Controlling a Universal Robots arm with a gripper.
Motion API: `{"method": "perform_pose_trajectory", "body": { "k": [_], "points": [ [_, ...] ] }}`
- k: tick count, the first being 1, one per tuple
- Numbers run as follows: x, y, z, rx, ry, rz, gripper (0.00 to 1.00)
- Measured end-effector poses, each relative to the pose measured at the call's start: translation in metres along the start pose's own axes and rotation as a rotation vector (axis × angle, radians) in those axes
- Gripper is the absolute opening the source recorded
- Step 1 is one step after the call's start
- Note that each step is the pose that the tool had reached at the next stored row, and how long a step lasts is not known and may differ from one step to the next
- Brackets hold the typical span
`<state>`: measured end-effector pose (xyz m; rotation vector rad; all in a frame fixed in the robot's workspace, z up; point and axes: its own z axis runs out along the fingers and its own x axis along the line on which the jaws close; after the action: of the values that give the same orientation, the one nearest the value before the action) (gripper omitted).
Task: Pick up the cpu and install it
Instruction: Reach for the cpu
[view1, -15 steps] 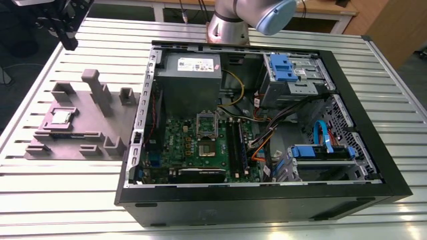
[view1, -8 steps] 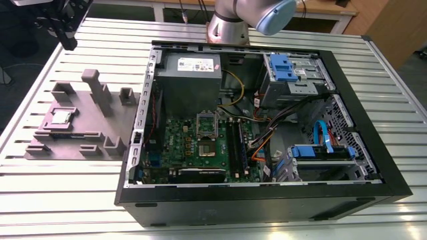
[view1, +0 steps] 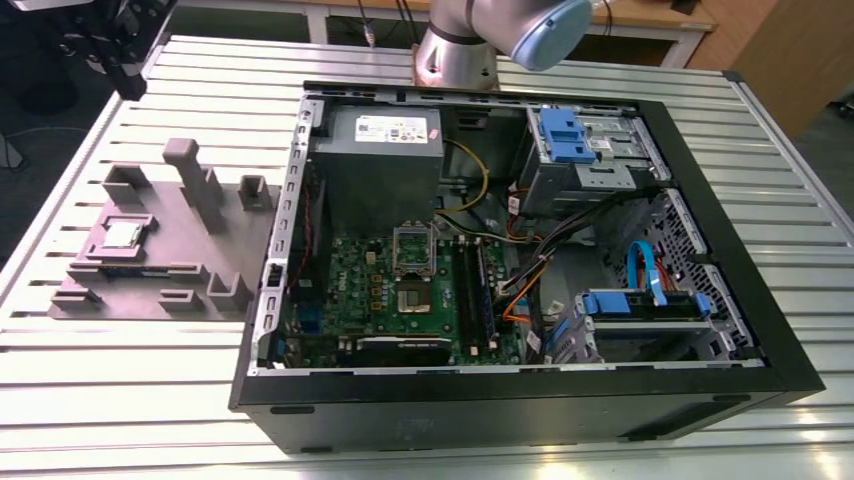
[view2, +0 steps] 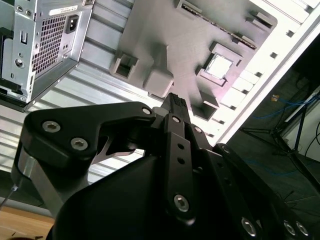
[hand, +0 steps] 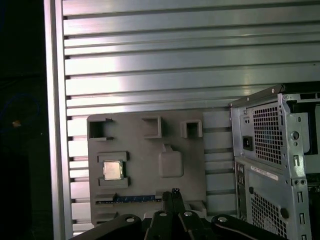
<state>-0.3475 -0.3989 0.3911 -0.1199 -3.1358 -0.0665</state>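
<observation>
The cpu (view1: 123, 234) is a small silver-grey square lying flat in a recess of the grey fixture block (view1: 160, 270), on the table to the exterior view's left of the open computer case (view1: 534, 390). Both wrist views look down on the cpu (view2: 219, 66) (hand: 113, 170) from well above. My gripper (view2: 175, 102) (hand: 175, 192) hangs high over the fixture, apart from the cpu, with its black fingers shut together and nothing between them. In the exterior view the gripper (view1: 130, 88) is a dark shape at the far left corner. Inside the case, the metal socket frame (view1: 412, 245) sits on the green motherboard.
The fixture has upright posts (view1: 187, 175) and several raised pockets around the cpu. The case's walls, a grey power supply (view1: 378, 135), blue drive brackets (view1: 574, 135) and loose cables (view1: 534, 270) surround the socket. The arm's base (view1: 461, 55) stands behind the case. The slatted table's edge (hand: 55, 125) is near the fixture.
</observation>
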Motion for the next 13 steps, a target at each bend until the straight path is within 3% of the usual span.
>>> {"method": "perform_pose_trajectory", "body": {
  "k": [13],
  "points": [
    [0.0023, -0.0002, 0.0000, 0.0000, 0.0000, 0.000, 0.11]
  ]
}}
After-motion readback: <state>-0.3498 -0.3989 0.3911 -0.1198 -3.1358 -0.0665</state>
